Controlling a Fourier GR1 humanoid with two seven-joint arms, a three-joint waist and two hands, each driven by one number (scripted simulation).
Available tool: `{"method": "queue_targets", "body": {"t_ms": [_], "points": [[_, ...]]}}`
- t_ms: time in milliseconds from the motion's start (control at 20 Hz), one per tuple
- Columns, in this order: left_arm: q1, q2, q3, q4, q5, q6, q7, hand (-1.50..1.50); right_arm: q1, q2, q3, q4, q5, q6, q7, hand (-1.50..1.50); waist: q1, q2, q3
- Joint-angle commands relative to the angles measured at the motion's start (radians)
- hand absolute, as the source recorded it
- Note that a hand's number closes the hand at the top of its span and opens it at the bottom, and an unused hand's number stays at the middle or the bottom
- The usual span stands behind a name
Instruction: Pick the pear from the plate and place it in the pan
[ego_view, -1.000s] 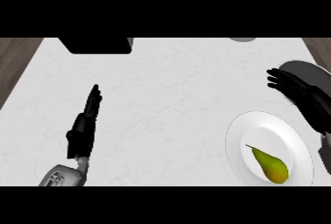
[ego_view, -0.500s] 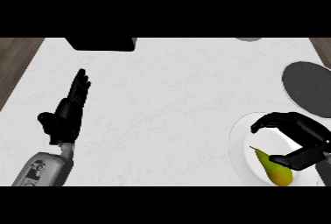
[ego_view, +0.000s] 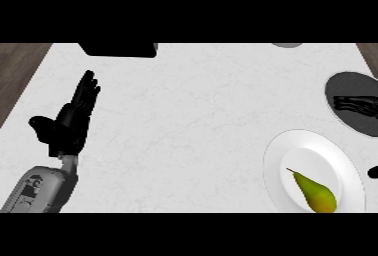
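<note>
Lying on the round white plate (ego_view: 295, 150), the yellow-green pear (ego_view: 314, 192) sits below the right hand (ego_view: 358, 105), whose straight fingers hover over the dark round pan (ego_view: 347, 82).

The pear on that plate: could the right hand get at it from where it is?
Probably yes. The pear lies bare on the plate, nothing covering it, and the right hand is over the pan just beyond the plate.

Likely kitchen, marble counter (ego_view: 192, 115), pan (ego_view: 353, 107), plate (ego_view: 310, 155)
</note>
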Motion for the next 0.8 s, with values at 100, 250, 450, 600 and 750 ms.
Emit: {"method": "queue_targets", "body": {"t_ms": [100, 250, 450, 600, 750], "points": [[-0.039, 0.010, 0.022, 0.022, 0.022, -0.033, 0.010, 0.00, -0.130, -0.118, 0.071, -0.012, 0.149, 0.178, -0.184, -1.50, 0.022, 0.003, -0.004], [-0.031, 0.035, 0.026, 0.010, 0.024, -0.049, 0.036, 0.00, -0.140, -0.144, 0.095, 0.031, 0.188, 0.168, -0.263, -1.50, 0.017, 0.000, -0.003], [-0.028, 0.003, 0.014, 0.022, 0.011, -0.038, 0.001, 0.00, -0.230, -0.130, 0.152, 0.047, 0.250, 0.087, -0.306, -1.50, 0.030, 0.004, -0.005], [-0.048, -0.009, 0.013, 0.038, -0.001, -0.024, 0.015, 0.00, -0.236, -0.116, 0.209, 0.081, 0.294, 0.042, -0.372, -1.50, 0.016, 0.004, -0.005], [-0.024, -0.011, 0.011, 0.053, -0.001, -0.043, -0.013, 0.00, -0.278, -0.107, 0.264, 0.051, 0.248, 0.090, -0.328, -1.50, 0.010, -0.001, -0.009]]}}
